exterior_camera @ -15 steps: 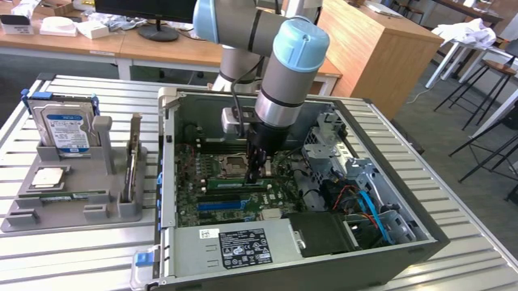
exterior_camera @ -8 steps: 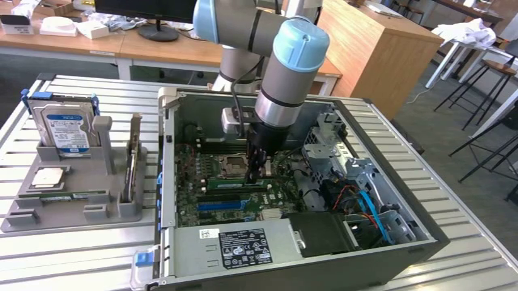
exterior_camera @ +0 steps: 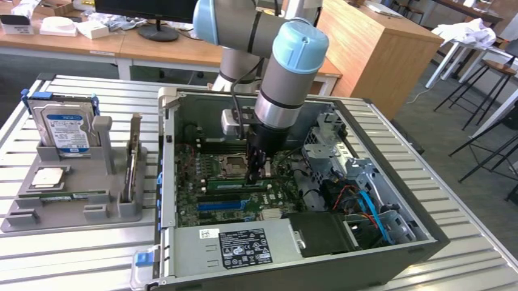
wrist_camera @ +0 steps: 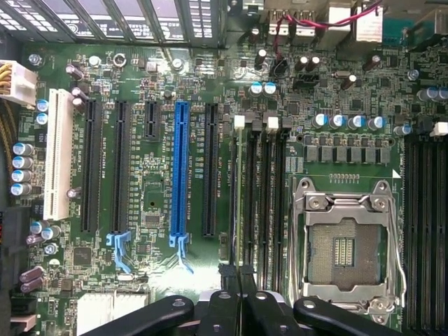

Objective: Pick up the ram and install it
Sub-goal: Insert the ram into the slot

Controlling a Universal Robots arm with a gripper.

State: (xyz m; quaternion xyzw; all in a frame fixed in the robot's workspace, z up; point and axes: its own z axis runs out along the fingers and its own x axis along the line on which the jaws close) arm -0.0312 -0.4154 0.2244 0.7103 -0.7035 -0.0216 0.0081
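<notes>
- The open computer case [exterior_camera: 380, 182] surrounds the jaws on every side; the arm reaches down into it from above.
- The motherboard [exterior_camera: 202, 163] lies flat directly beneath the jaws, and the wrist view looks straight down on it [wrist_camera: 154, 203].
- The ram [exterior_camera: 235, 183] is right at the jaw tips, not off to one side. Its long axis runs level, away from the jaws along the bank of memory slots [wrist_camera: 269, 203], parallel to them. It looks lowered onto the slot nearest the jaws; whether it is fully seated cannot be told.
- The empty processor socket [wrist_camera: 346, 245] lies just beyond that bank, on the far side from the blue slot [wrist_camera: 180, 168].
- The gripper [exterior_camera: 257, 177] is clenched narrowly, seemingly pinching the ram's thin upper edge.
- The exterior view shows the ram's green side; the wrist view shows it edge-on [wrist_camera: 238, 196], a thin line leaving the gripper [wrist_camera: 235, 271] in line with the slot.
</notes>
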